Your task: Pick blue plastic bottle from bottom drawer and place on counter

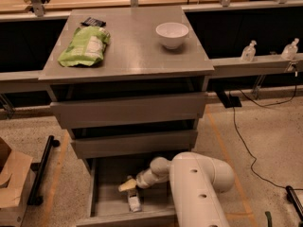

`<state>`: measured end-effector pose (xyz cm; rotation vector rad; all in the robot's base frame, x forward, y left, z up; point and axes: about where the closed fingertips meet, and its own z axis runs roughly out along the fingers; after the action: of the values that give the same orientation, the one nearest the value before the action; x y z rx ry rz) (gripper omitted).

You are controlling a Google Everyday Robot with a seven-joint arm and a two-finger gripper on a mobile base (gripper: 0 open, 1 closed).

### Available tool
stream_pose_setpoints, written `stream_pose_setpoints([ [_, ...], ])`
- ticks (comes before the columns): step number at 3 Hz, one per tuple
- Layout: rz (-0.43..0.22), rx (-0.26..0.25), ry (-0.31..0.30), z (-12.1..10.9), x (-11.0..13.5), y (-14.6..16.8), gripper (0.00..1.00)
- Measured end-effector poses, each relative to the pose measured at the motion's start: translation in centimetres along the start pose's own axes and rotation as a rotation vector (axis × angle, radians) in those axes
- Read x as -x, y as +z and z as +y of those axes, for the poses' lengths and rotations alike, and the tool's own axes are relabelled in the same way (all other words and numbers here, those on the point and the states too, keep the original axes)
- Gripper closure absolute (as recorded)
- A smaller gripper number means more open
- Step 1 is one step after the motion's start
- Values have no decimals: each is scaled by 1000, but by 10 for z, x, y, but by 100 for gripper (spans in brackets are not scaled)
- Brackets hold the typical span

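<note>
The bottom drawer [102, 205] of the grey cabinet is pulled open. The blue plastic bottle [134, 203] lies on the drawer floor near the front, with its white cap towards me. My gripper [127, 186] reaches into the drawer from the right, just above and behind the bottle. My white arm [196, 188] covers the drawer's right side. The grey counter [132, 56] is the cabinet's top, well above the drawer.
On the counter lie a green bag [85, 46], a small black packet [93, 21] and a white bowl [172, 34]. Two pump bottles [248, 51] stand on the ledge to the right. A cardboard box [12, 183] and a black bar [42, 167] are at left, and a cable [239, 131] lies on the floor.
</note>
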<state>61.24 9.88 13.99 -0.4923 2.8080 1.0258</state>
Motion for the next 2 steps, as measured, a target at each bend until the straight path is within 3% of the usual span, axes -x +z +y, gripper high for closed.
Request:
stream_pose_setpoints([
  [1, 1, -1, 2, 0, 0, 0, 48],
  [2, 52, -27, 84, -19, -18, 40, 72],
])
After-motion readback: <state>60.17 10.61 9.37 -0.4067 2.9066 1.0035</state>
